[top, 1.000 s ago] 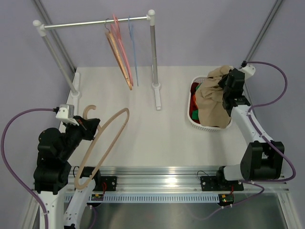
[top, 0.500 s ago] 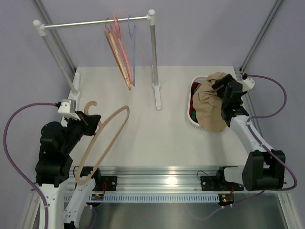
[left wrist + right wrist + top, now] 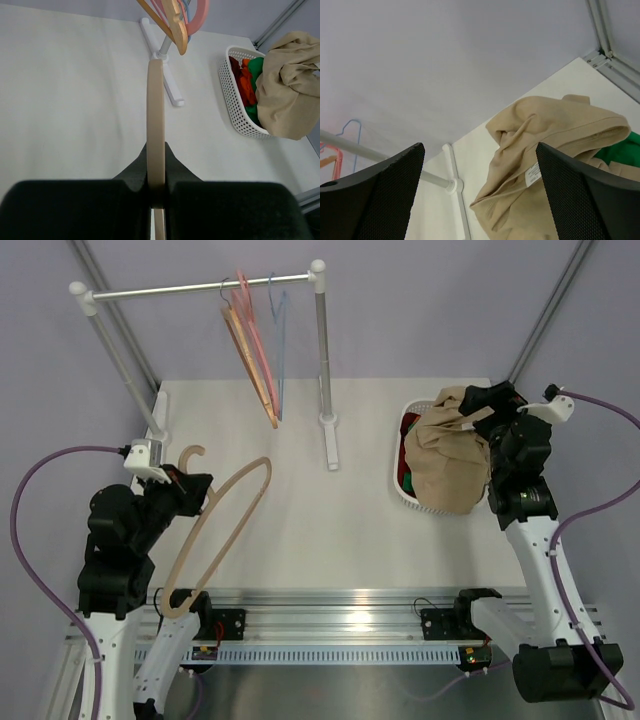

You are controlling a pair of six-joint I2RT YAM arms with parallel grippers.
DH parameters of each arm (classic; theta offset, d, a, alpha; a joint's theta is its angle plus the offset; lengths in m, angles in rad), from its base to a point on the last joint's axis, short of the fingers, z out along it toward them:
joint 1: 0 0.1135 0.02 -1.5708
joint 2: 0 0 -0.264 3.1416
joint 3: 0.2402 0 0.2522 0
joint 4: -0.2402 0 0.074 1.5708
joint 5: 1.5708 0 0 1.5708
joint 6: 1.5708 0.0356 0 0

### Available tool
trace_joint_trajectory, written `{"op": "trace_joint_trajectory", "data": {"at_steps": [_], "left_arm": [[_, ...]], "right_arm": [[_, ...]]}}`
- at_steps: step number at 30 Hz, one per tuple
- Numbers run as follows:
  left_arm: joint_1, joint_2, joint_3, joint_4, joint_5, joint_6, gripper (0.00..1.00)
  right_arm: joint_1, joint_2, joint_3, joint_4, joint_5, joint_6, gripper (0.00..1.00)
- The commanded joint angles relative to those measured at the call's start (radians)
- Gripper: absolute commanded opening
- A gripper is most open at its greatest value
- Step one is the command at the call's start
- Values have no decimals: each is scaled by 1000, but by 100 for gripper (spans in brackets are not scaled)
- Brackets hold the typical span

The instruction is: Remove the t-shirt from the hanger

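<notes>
The beige t-shirt [image 3: 448,460] lay heaped over a white basket [image 3: 400,485] at the right of the tabletop [image 3: 330,520], fully off the pale hanger [image 3: 155,110] and well apart from it. The right tool [image 3: 479,150], the farther one, hung wide open and empty just beside the shirt's far edge. The left tool [image 3: 188,492] was clamped on the hanger, whose long axis ran diagonally from near-left to far-right.

Materials, mostly matt finishes
t-shirt [image 3: 448,465] soft creased cloth; hanger [image 3: 215,530] smooth, pale, satin; basket [image 3: 234,105] white perforated plastic; rail [image 3: 200,287] shiny metal; table [image 3: 320,530] matt white.
</notes>
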Motion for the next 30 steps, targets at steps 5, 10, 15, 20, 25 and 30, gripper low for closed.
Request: {"op": "trace_joint_trajectory", "data": {"at_steps": [5,10,15,20,25,30], "left_arm": [[-4,-33,45,129,41,-18,0],[-4,-35,53,132,33,-28,0],[-4,-49,48,135,53,-60,0],[-4,-78,22,181,110,-135,0],[-4,-134,-30,241,183,-227,0],[-4,-185,-42,243,225,-233,0]], "right_arm": [[274,-66,-14,-41,-162,30,98],[710,4,-129,230,-99,191,81],[944,147,-103,464,-120,307,68],[1090,344,42,499,-143,306,86],[1124,493,121,540,-160,397,90],[1126,549,171,553,-88,418,85]]}}
